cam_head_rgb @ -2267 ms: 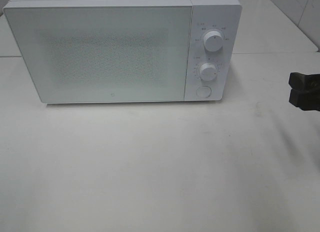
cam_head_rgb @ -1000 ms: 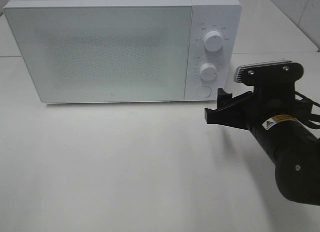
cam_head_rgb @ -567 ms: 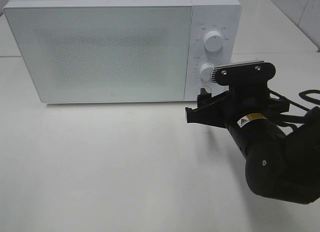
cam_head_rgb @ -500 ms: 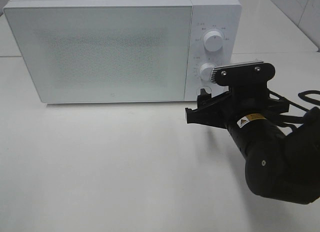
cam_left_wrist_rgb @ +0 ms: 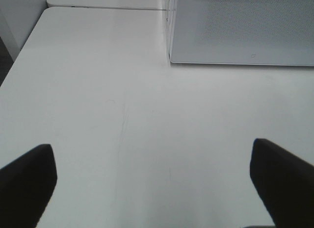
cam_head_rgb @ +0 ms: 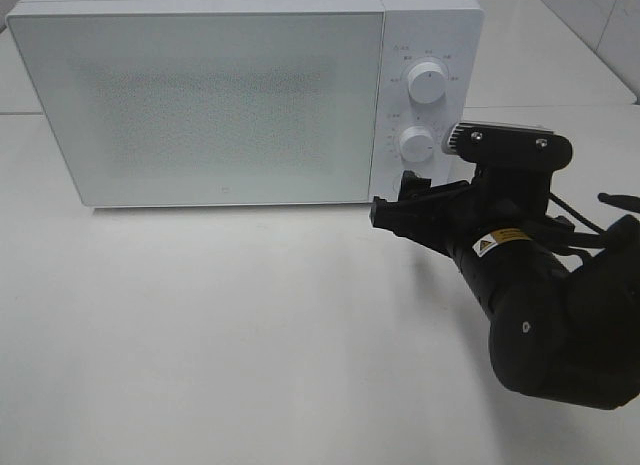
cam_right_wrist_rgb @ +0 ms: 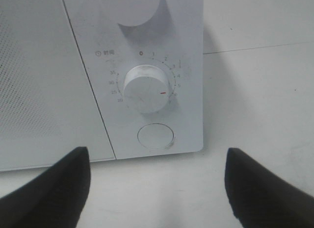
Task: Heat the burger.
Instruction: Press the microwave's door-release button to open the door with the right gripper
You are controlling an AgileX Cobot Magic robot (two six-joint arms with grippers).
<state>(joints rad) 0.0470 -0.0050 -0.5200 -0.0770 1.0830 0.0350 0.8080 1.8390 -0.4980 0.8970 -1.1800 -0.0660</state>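
Right tool (cam_head_rgb: pixel 392 199), jaws apart, facing round button (cam_right_wrist_rgb: pixel 156 136) on white microwave (cam_head_rgb: pixel 200 105)

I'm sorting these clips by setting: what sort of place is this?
Likely a robot-lab kitchen mock-up: a white box-shaped microwave oven, a plain white tabletop, and a black robot arm.

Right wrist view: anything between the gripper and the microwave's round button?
Nothing but bare white table between the right gripper and the round button; the right wrist view shows it.
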